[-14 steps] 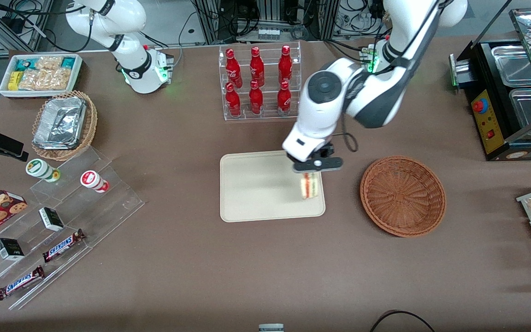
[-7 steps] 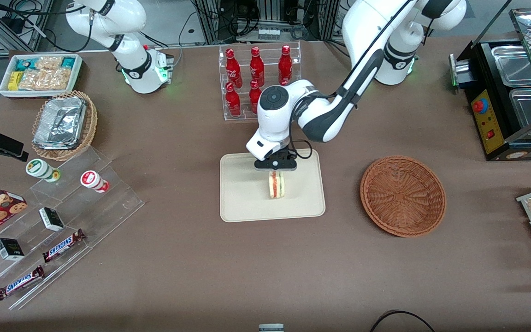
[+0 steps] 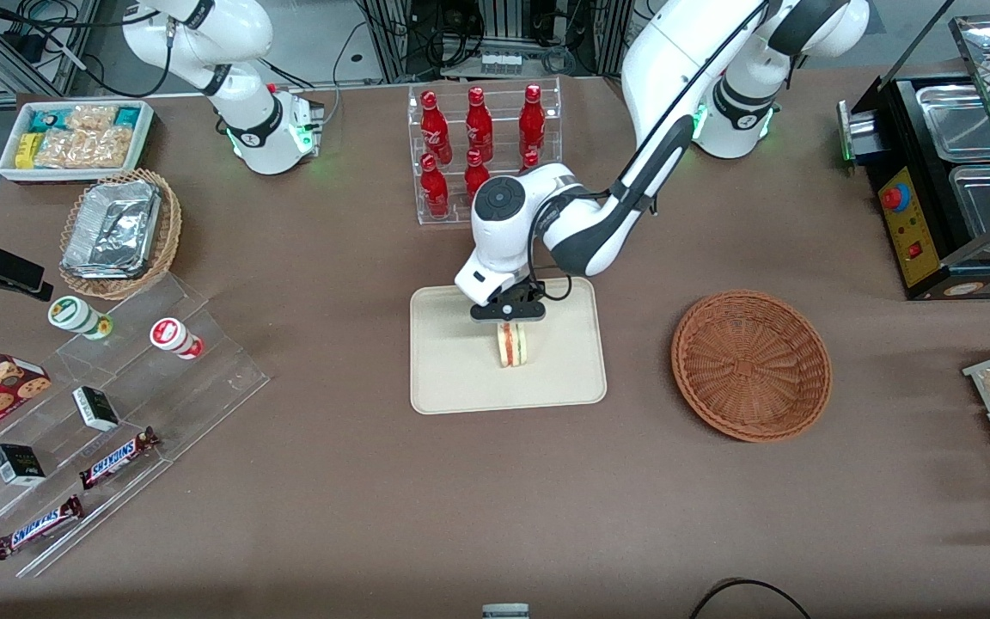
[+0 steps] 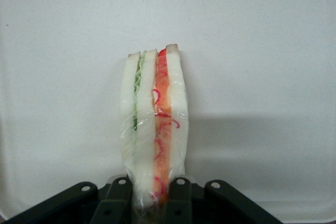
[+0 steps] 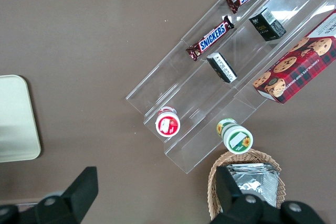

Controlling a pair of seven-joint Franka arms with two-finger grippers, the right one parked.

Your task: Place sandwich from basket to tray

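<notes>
My left gripper is over the middle of the cream-beige tray and is shut on the sandwich, a wrapped wedge of white bread with a red-orange and green filling. The sandwich hangs on edge at the tray's surface. In the left wrist view the sandwich is pinched between the black fingers, with the pale tray filling the background. The reddish-brown wicker basket sits empty beside the tray, toward the working arm's end of the table.
A clear rack of red bottles stands just farther from the front camera than the tray. A tan basket with foil containers, a white snack bin and clear shelves of snacks lie toward the parked arm's end. A black warmer stands at the working arm's end.
My gripper carried the sandwich from the tray's edge nearest the basket to the tray's middle and lowered it toward the tray.
</notes>
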